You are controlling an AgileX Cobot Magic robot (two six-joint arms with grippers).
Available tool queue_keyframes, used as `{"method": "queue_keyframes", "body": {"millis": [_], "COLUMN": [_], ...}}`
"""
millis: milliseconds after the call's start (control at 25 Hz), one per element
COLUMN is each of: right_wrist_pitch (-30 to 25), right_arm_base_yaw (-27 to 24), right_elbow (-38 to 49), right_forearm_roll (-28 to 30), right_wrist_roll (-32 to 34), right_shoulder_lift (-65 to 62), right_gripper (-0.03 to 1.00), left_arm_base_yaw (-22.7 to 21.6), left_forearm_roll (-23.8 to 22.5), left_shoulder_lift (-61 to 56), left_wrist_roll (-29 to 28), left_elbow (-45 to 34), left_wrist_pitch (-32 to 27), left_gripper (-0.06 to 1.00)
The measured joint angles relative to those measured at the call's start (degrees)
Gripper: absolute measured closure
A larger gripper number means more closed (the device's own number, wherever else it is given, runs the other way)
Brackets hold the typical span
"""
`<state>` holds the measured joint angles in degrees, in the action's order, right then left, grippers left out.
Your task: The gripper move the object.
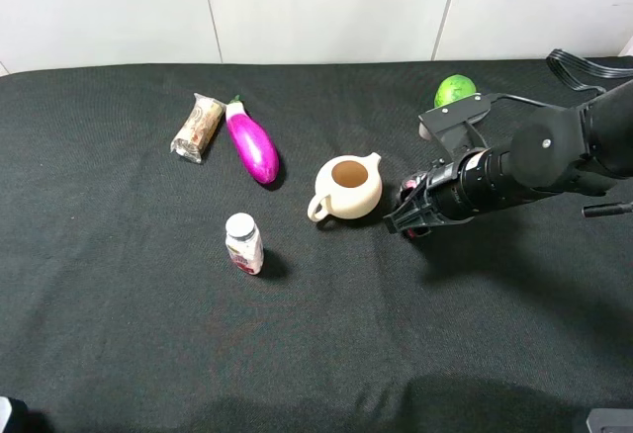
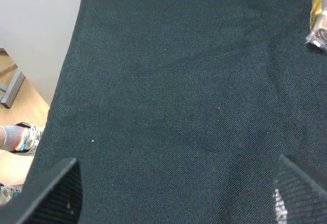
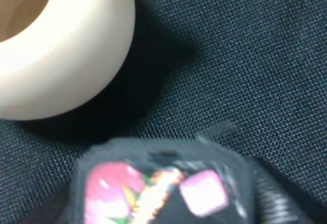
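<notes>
The object [image 1: 408, 193], a small black tin with pink and white markings, stands just right of the cream teapot [image 1: 348, 186]. In the right wrist view the object [image 3: 153, 188] fills the lower part, blurred and very close, with the teapot [image 3: 56, 50] right behind it. My right gripper [image 1: 410, 214] is down at the object on its thick black arm. Its fingers are around the tin, but I cannot tell whether they hold it. My left gripper [image 2: 176, 193] is open over bare black cloth, with nothing between its fingertips.
A magenta eggplant [image 1: 252, 143] and a wrapped snack [image 1: 198, 127] lie at the back left. A white-capped bottle [image 1: 243, 243] stands left of centre. A green ball [image 1: 456, 90] sits behind the right arm. The table's left edge [image 2: 66, 81] shows in the left wrist view.
</notes>
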<state>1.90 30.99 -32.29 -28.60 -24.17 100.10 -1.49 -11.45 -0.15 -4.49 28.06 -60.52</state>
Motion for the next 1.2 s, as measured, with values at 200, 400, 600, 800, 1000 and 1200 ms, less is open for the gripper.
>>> {"method": "queue_keyframes", "body": {"millis": [200, 400, 600, 800, 1000, 1200], "right_wrist_pitch": [-0.14, -0.25, -1.27, -1.9, -3.19, -4.18], "right_arm_base_yaw": [0.0, 0.0, 0.0, 0.0, 0.0, -1.13], "right_elbow": [0.0, 0.0, 0.0, 0.0, 0.0, -0.06], "right_forearm_roll": [0.0, 0.0, -0.01, -0.01, -0.01, 0.19], "right_wrist_roll": [0.0, 0.0, 0.0, 0.0, 0.0, 0.0], "right_shoulder_lift": [0.0, 0.0, 0.0, -0.86, -7.52, -16.65], "right_gripper": [0.31, 0.28, 0.27, 0.27, 0.27, 0.27], "left_arm_base_yaw": [0.0, 0.0, 0.0, 0.0, 0.0, 0.0], "left_forearm_roll": [0.0, 0.0, 0.0, 0.0, 0.0, 0.0], "left_shoulder_lift": [0.0, 0.0, 0.0, 0.0, 0.0, 0.0], "left_wrist_roll": [0.0, 0.0, 0.0, 0.0, 0.0, 0.0], "left_elbow": [0.0, 0.0, 0.0, 0.0, 0.0, 0.0], "left_wrist_pitch": [0.0, 0.0, 0.0, 0.0, 0.0, 0.0], "left_gripper": [0.15, 0.15, 0.15, 0.15, 0.15, 0.15]}}
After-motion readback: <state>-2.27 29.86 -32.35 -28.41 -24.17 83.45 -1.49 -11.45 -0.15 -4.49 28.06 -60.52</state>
